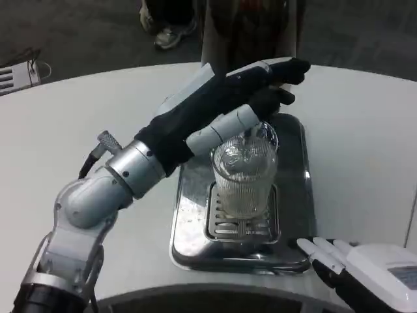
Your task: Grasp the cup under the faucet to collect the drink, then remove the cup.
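The ribbed clear cup (244, 177) is seen upright on the grate of the steel drip tray (294, 195), just below and to the right of the left hand (225, 107). That hand is reached over the cup's rim, fingers extended; whether anything is pressed or held cannot be told. The right hand (365, 270) is held open above the desk (58, 130), near the tray's front corner, with the cup up and to its left.

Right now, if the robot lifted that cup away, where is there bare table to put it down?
Bare table lies left of the tray, behind the left hand's arm, and to the tray's right, beyond the right hand. It is crowded around the cup itself.
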